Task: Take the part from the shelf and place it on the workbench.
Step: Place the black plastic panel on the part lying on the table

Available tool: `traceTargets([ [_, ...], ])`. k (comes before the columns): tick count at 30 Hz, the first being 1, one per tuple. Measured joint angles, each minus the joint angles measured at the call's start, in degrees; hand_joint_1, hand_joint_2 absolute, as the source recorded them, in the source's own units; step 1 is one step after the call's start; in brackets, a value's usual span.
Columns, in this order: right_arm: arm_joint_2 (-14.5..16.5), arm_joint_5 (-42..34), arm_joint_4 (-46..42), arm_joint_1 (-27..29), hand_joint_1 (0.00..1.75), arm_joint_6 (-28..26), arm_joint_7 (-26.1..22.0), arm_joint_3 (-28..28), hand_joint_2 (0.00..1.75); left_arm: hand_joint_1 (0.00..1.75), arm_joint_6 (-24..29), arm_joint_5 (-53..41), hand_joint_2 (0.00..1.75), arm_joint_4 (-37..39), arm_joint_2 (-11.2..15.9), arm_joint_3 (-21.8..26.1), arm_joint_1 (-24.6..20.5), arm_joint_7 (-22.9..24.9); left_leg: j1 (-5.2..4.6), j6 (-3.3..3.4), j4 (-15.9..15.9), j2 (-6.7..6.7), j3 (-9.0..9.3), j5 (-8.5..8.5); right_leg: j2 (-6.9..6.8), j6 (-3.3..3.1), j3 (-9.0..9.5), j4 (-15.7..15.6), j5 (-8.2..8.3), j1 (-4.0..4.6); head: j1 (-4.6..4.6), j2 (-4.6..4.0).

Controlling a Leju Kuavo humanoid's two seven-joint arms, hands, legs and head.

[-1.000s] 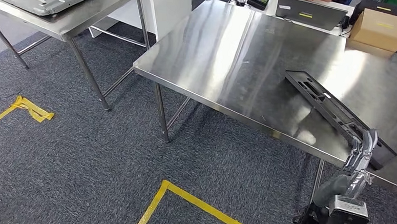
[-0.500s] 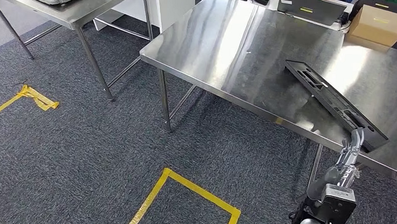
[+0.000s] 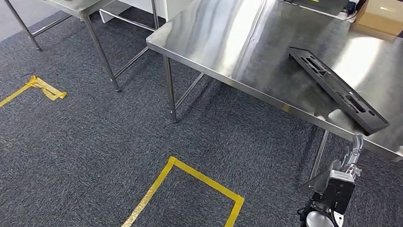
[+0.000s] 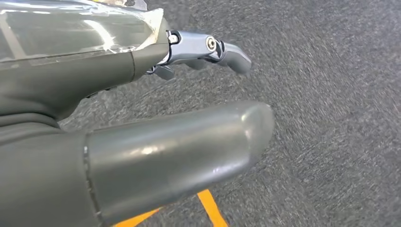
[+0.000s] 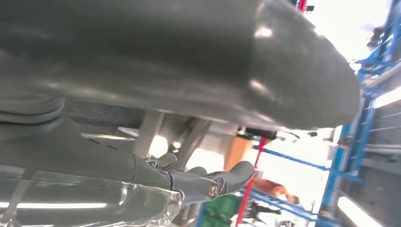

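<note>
One black part lies flat on the steel workbench, long axis running from the far middle toward the near right corner, its near end just above and beyond the right hand, which hangs empty below the bench edge, fingers loosely apart. Left wrist view shows the left hand over carpet, fingers apart, holding nothing; right wrist view looks past the bench to the cardboard box and blue racks.

Dark grey carpet marked with yellow tape runs under two steel tables, the second table standing further left.
</note>
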Motion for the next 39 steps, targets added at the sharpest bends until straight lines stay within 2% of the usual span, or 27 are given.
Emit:
traceTargets([
  [1, -0.34, -0.37, 1.02, -0.22, 0.0, -0.14, -0.08, -0.14, 0.0, 0.0, 0.26, 0.56, 0.0, 0.0, -0.02, -0.27, 0.12, 0.0, 0.11, -0.3, 0.89, 0.05, -0.47, -0.82, -0.47, -0.46, -0.1, -0.01, 0.27, -0.26, -0.01, 0.0],
  [2, -0.75, -0.69, 1.96, -0.46, 0.0, -0.26, -0.14, -0.26, 0.0, 0.0, 0.6, 1.15, 0.0, 0.0, -0.04, -0.57, 0.23, 0.01, 0.24, -0.61, 2.96, 0.21, -1.34, -2.46, -1.0, -0.93, -0.11, -0.07, 0.53, -0.54, -0.04, 0.0],
  [4, -1.69, -1.15, 3.89, -1.18, 0.0, -0.42, -0.23, -0.39, 0.0, 0.0, 1.27, 2.41, 0.0, 0.0, -0.05, -1.32, 0.45, 0.01, 0.55, -1.25, 10.32, 0.6, -4.09, -6.78, -2.09, -1.46, -0.2, -0.04, 0.81, -0.53, -0.09, 0.0],
  [5, -2.26, -1.37, 5.1, -1.68, 0.0, -0.57, -0.26, -0.44, 0.0, 0.0, 1.6, 3.1, 0.0, 0.0, -0.08, -1.78, 0.59, 0.01, 0.7, -1.53, 14.11, 0.66, -5.44, -8.29, -2.68, -1.53, -0.3, 0.0, 0.85, -0.48, -0.1, 0.0],
  [6, -2.85, -1.58, 6.43, -2.33, 0.0, -0.84, -0.26, -0.48, 0.0, 0.0, 1.9, 3.74, 0.0, 0.0, -0.1, -2.3, 0.74, 0.01, 0.87, -1.75, 16.42, 0.73, -6.11, -8.75, -3.23, -1.53, -0.39, 0.07, 0.87, -0.43, -0.1, 0.0],
  [7, -3.44, -1.76, 7.83, -3.07, 0.0, -1.17, -0.26, -0.52, 0.0, 0.0, 2.21, 4.31, 0.0, 0.0, -0.1, -2.85, 0.87, 0.01, 1.04, -1.9, 16.61, 0.89, -5.77, -8.17, -3.76, -1.51, -0.45, 0.18, 0.86, -0.43, -0.1, 0.0],
  [8, -3.98, -1.87, 9.1, -3.83, 0.0, -1.5, -0.26, -0.55, 0.0, 0.0, 2.49, 4.72, 0.0, 0.0, -0.05, -3.38, 0.94, 0.01, 1.19, -1.97, 14.54, 1.27, -4.35, -6.74, -4.25, -1.48, -0.47, 0.33, 0.81, -0.45, -0.11, 0.0],
  [9, -4.5, -1.87, 10.26, -4.55, 0.0, -1.78, -0.26, -0.57, 0.0, 0.0, 2.7, 5.07, 0.0, 0.0, 0.05, -3.86, 0.93, 0.01, 1.29, -1.94, 10.92, 2.03, -2.19, -4.98, -4.71, -1.35, -0.44, 0.52, 0.69, -0.47, -0.1, 0.0],
  [11, -5.53, -1.82, 12.11, -5.61, 0.0, -2.05, -0.26, -0.58, 0.0, 0.0, 3.03, 5.66, 0.0, 0.04, 0.37, -4.68, 0.78, 0.01, 0.82, -1.5, 4.59, 4.27, 1.46, -3.1, -5.7, -0.86, -0.85, 0.85, 0.31, -0.16, -0.1, 0.01],
  [13, -6.49, -1.8, 13.74, -6.49, 0.0, -2.23, -0.27, -0.58, 0.0, 0.0, 3.2, 6.05, 0.0, 0.19, 0.74, -5.34, 0.75, 0.0, 0.05, -0.69, 2.53, 4.99, 2.25, -3.29, -6.79, -0.34, -1.04, 1.04, 0.08, 0.25, -0.06, 0.01],
  [15, -7.18, -1.79, 15.01, -7.3, 0.0, -2.32, -0.3, -0.58, 0.0, 0.0, 3.25, 6.41, 0.0, 0.34, 1.07, -5.79, 0.8, -0.01, -0.03, 0.22, 1.64, 3.72, 2.09, -3.45, -7.33, 0.14, -0.97, 1.27, -0.24, 0.3, -0.02, 0.0],
  [17, -7.88, -1.86, 15.97, -7.8, 0.0, -2.45, -0.36, -0.53, 0.0, 0.0, 3.34, 7.06, 0.0, 0.4, 1.24, -6.22, 0.68, -0.04, 0.19, 1.05, 0.73, 2.39, 2.27, -3.32, -5.0, 0.2, -2.52, 4.04, -1.84, 0.11, 0.03, 0.0],
  [19, -8.73, -2.14, 17.03, -7.89, 0.0, -2.68, -0.41, -0.49, 0.0, 0.0, 3.66, 7.71, 0.0, 0.43, 1.33, -6.73, 0.46, -0.08, 0.25, 1.56, 0.47, 1.0, 2.17, -3.03, -1.95, -0.3, -6.42, 11.48, -4.73, -0.08, 0.1, 0.0],
  [21, -9.23, -2.57, 17.92, -7.69, 0.0, -2.91, -0.4, -0.49, 0.0, 0.0, 4.18, 8.13, 0.0, 0.46, 1.4, -7.17, 0.35, -0.08, 0.19, 1.73, 0.49, -0.53, 2.01, -2.9, -1.14, -0.31, -10.44, 18.48, -6.43, -0.14, 0.13, 0.0],
  [22, -9.29, -2.73, 18.22, -7.63, 0.0, -3.0, -0.4, -0.49, 0.0, 0.0, 4.4, 8.24, 0.0, 0.49, 1.43, -7.32, 0.35, -0.08, 0.17, 1.74, 0.51, -1.28, 2.02, -2.85, -1.04, 0.06, -11.2, 19.2, -6.01, -0.17, 0.13, 0.0],
  [23, -9.37, -2.84, 18.49, -7.6, 0.0, -3.11, -0.39, -0.49, 0.0, 0.0, 4.55, 8.35, 0.0, 0.53, 1.44, -7.48, 0.35, -0.08, 0.17, 1.7, 0.55, -2.05, 2.06, -2.79, -0.88, 0.6, -10.78, 17.49, -4.61, -0.24, 0.12, 0.0],
  [24, -9.49, -2.96, 18.7, -7.63, 0.0, -3.19, -0.39, -0.49, 0.0, 0.0, 4.65, 8.46, 0.0, 0.58, 1.45, -7.63, 0.32, -0.08, 0.19, 1.63, 0.63, -2.8, 2.11, -2.73, -0.4, 1.18, -9.41, 13.87, -2.58, -0.38, 0.13, 0.0],
  [26, -9.87, -3.43, 19.21, -7.73, 0.0, -3.36, -0.39, -0.51, 0.0, 0.0, 5.0, 8.92, 0.0, 0.68, 1.51, -8.02, 0.14, -0.08, 0.12, 1.26, 1.01, -4.27, 1.77, -2.58, 2.18, 1.75, -6.5, 6.33, 0.8, -0.81, 0.14, 0.0],
  [28, -10.15, -3.99, 19.83, -7.71, 0.0, -3.51, -0.38, -0.55, 0.0, 0.0, 5.5, 9.65, 0.0, 0.74, 1.57, -8.31, -0.08, -0.08, 0.08, 0.55, 1.31, -5.58, 0.99, -2.2, 3.65, 1.46, -5.59, 3.63, 1.87, -0.9, 0.13, 0.0],
  [30, -10.2, -4.21, 20.34, -7.82, 0.0, -3.68, -0.38, -0.58, 0.0, 0.0, 6.08, 10.21, 0.0, 0.8, 1.59, -8.47, -0.09, -0.08, 0.26, -0.26, 1.29, -6.52, 0.38, -1.74, 2.53, 0.78, -5.74, 3.7, 2.21, -0.88, 0.11, 0.0],
  [31, -10.21, -4.22, 20.55, -8.03, 0.0, -3.79, -0.38, -0.59, 0.0, 0.0, 6.39, 10.43, 0.0, 0.84, 1.57, -8.57, -0.07, -0.08, 0.23, -0.56, 1.72, -5.8, 0.01, -2.03, 1.93, 0.41, -5.8, 3.63, 2.43, -0.99, 0.08, 0.0],
  [32, -10.2, -4.18, 20.75, -8.23, 0.0, -3.93, -0.39, -0.61, 0.0, 0.0, 6.75, 10.66, 0.0, 0.87, 1.55, -8.75, -0.16, -0.08, 0.21, -0.81, 3.1, -4.37, -0.66, -3.03, 1.23, -0.07, -5.82, 3.51, 2.66, -1.15, -0.04, 0.0],
  [34, -10.22, -3.99, 21.18, -8.51, 0.0, -4.5, -0.41, -0.63, 0.0, 0.0, 7.44, 11.5, 0.0, 0.9, 1.42, -9.25, -0.5, -0.08, 0.26, -1.21, 9.02, -0.79, -3.14, -6.72, -0.28, -0.67, -5.85, 3.4, 2.87, -1.04, -0.27, 0.0],
  [36, -10.17, -3.69, 21.9, -8.95, 0.0, -5.29, -0.42, -0.61, 0.0, 0.0, 8.04, 12.77, 0.0, 0.87, 1.18, -9.8, -0.57, -0.08, 0.64, -1.59, 15.81, 0.54, -5.74, -9.8, -1.92, -0.86, -5.88, 3.42, 2.88, -0.75, -0.36, 0.0],
  [37, -10.15, -3.55, 22.36, -9.36, 0.0, -5.59, -0.41, -0.58, 0.0, 0.0, 8.22, 13.32, 0.0, 0.81, 1.04, -10.02, -0.45, -0.08, 0.81, -1.73, 17.12, 0.77, -6.0, -10.05, -2.7, -0.86, -5.89, 3.43, 2.87, -0.68, -0.37, 0.0],
  [38, -10.14, -3.44, 22.83, -9.83, 0.0, -5.8, -0.41, -0.56, 0.0, 0.0, 8.34, 13.74, 0.0, 0.73, 0.94, -10.19, -0.31, -0.08, 0.97, -1.83, 16.3, 1.03, -5.19, -9.35, -3.45, -0.85, -5.87, 3.43, 2.86, -0.66, -0.37, 0.0],
  [39, -10.15, -3.32, 23.23, -10.26, 0.0, -5.95, -0.41, -0.54, 0.0, 0.0, 8.44, 14.03, 0.0, 0.59, 0.89, -10.33, -0.2, -0.08, 1.1, -1.87, 13.55, 1.58, -3.41, -8.0, -4.11, -0.84, -5.82, 3.45, 2.85, -0.67, -0.38, 0.0],
])
